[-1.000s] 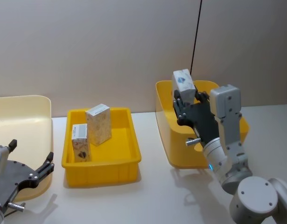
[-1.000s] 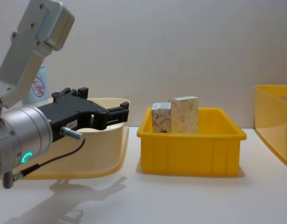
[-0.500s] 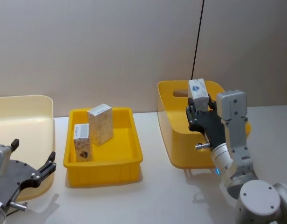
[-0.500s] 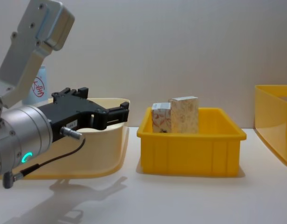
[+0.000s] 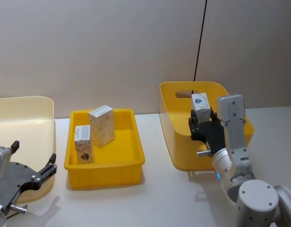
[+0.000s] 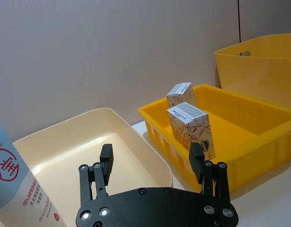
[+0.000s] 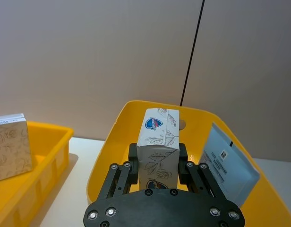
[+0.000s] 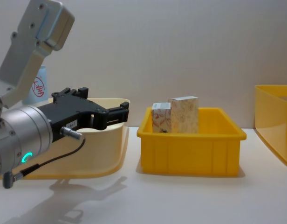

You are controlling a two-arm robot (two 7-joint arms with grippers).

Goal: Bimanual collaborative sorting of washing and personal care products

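Note:
My right gripper (image 5: 201, 119) (image 7: 157, 157) is shut on a white carton (image 5: 201, 102) (image 7: 158, 138) with a blue logo and leaf outlines. It holds the carton upright just inside the tall yellow bin (image 5: 171, 137) (image 7: 111, 144). Two white cartons with brown pattern (image 5: 101, 125) (image 5: 82, 144) (image 8: 184, 114) stand in the shallow yellow tray (image 5: 103, 171) (image 8: 190, 151). My left gripper (image 5: 33, 155) (image 6: 151, 153) (image 8: 119, 112) hovers open over the cream bin (image 5: 22, 106) (image 6: 65, 137), holding nothing. A light-blue tube with a red round mark (image 6: 13, 184) (image 8: 38, 88) stands in that bin.
A flat pale-blue packet (image 7: 228, 163) leans against the tall bin's inner wall. A black cable (image 5: 200, 38) hangs down the wall behind that bin. White tabletop (image 8: 190, 196) lies open in front of the tray and between the containers.
My right gripper has carried the carton to the right and lowered it into the tall yellow bin. The left arm has not moved.

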